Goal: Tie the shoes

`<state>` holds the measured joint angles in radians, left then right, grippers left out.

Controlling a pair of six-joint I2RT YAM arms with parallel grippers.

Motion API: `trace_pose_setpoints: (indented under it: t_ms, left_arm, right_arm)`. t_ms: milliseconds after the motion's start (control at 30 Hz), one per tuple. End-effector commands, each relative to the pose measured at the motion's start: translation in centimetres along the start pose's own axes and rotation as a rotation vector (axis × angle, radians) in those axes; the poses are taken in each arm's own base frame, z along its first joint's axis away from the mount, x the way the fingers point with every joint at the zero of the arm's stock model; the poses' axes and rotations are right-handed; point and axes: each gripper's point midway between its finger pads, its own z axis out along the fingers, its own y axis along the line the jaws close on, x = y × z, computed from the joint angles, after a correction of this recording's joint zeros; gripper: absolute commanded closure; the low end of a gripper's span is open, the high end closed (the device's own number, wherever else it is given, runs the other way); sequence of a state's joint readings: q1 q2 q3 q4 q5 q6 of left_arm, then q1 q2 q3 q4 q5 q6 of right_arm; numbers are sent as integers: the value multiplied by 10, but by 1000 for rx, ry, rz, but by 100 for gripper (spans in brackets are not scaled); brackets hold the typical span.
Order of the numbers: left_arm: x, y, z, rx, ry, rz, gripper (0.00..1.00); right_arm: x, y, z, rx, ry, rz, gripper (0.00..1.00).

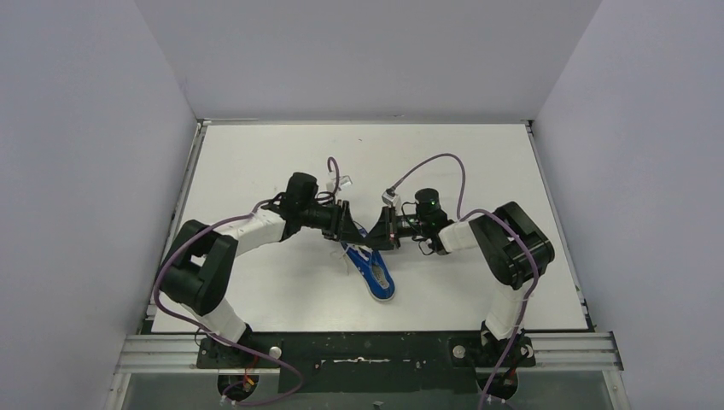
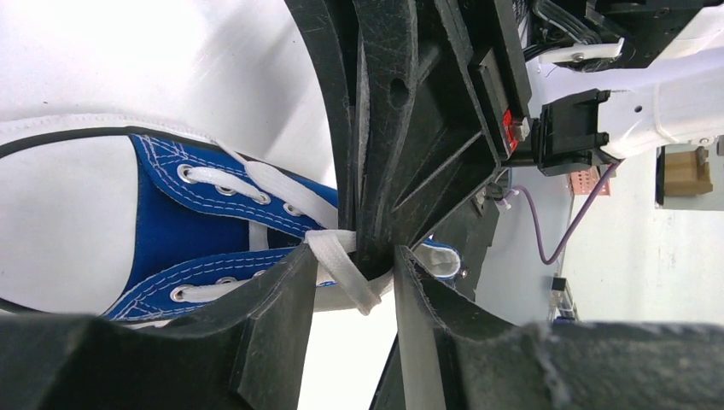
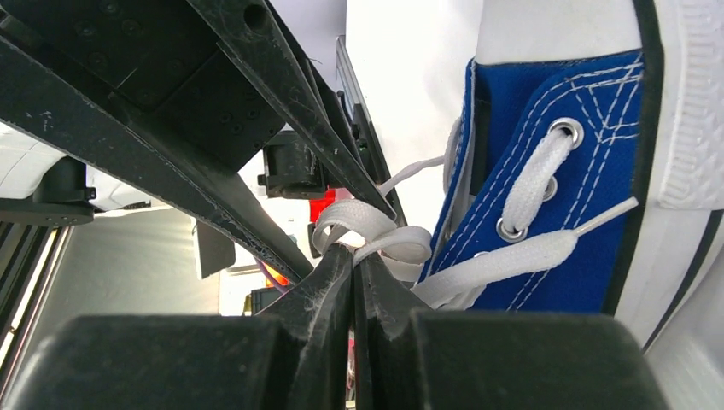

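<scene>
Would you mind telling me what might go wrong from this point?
The right gripper pinches the lace only at its very tips, so it may slip out. The left gripper stands open around the right one's tips; closing could jam them together. Nothing holds the shoe down, so a pull may drag it.

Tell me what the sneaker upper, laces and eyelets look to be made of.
The sneaker upper: matte blue canvas, judging by the woven surface and white stitching. The laces: flat woven white textile, probably cotton or polyester; they fold softly. The eyelets: shiny silver rings, likely metal, though plated plastic cannot be ruled out.
</scene>
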<state>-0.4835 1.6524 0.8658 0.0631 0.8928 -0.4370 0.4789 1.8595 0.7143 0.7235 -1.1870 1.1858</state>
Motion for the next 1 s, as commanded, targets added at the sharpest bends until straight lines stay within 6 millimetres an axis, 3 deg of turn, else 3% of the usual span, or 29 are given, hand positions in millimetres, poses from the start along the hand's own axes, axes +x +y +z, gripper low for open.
trace_pose_setpoints:
  t_ms: [0, 200, 400, 500, 633, 700, 867, 967]
  left_arm:
    - [-2, 6, 8, -35, 3, 34, 64]
    - [3, -3, 6, -1, 14, 70, 47]
    - [18, -2, 10, 54, 68, 61, 43]
    - [21, -5, 11, 82, 79, 61, 50]
    - [24, -5, 9, 80, 104, 67, 81]
    - [23, -7, 7, 83, 104, 67, 96]
    - [23, -14, 3, 92, 112, 38, 100]
    - [23, -13, 0, 93, 108, 21, 100]
  right_arm:
    - [-3, 29, -4, -55, 14, -137, 100]
    - [-1, 10, -6, 64, 37, -140, 98]
    - [-2, 8, -9, 74, 46, -137, 99]
    - [-1, 8, -11, 82, 54, -142, 99]
    - [0, 8, -14, 104, 66, -151, 96]
    - [-1, 5, -16, 139, 70, -163, 89]
    - [0, -4, -29, 281, 100, -248, 71]
    - [-10, 3, -40, 352, 63, -353, 53]
